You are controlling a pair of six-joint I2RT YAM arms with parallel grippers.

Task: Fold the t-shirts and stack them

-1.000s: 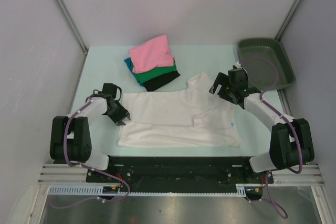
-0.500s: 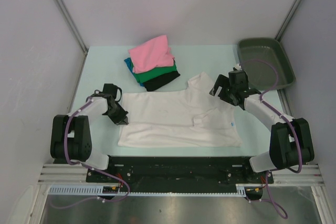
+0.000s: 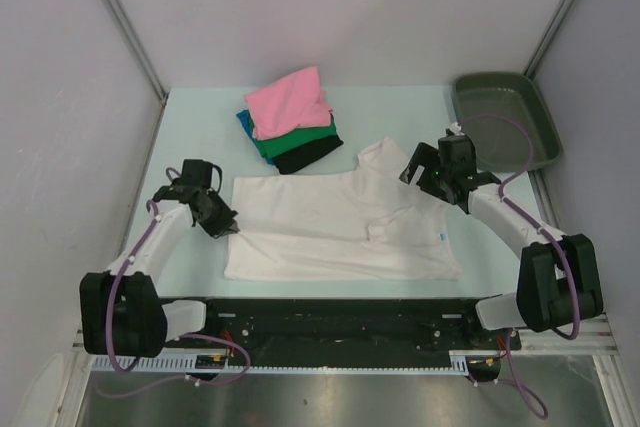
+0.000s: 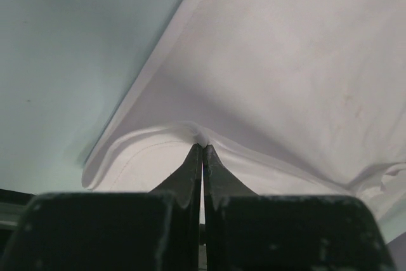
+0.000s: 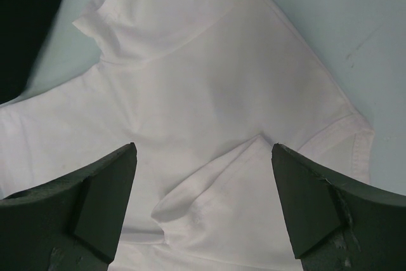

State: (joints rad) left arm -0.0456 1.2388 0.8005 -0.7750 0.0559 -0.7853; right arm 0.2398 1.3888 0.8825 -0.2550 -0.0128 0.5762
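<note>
A: The left gripper (image 4: 202,145)?
B: Clamped on the white shirt's (image 3: 340,227) left edge; that edge is lifted off the table (image 3: 200,117).
A: The right gripper (image 5: 203,150)?
B: Wide open above that shirt, holding nothing. The folded pile (image 3: 290,119) sits behind.

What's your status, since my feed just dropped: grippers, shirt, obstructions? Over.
Left gripper shut on edge of white t-shirt. Right gripper open over the shirt. Folded stack sits apart; nothing blocking.

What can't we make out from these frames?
Top view: folded teal-blue cloth t-shirt, mostly hidden under the pink cloth t-shirt.
Left wrist view: near edge of the large white cloth t-shirt, behind the shut left gripper.
Right wrist view: black cloth t-shirt, cut off by the left edge.
</note>
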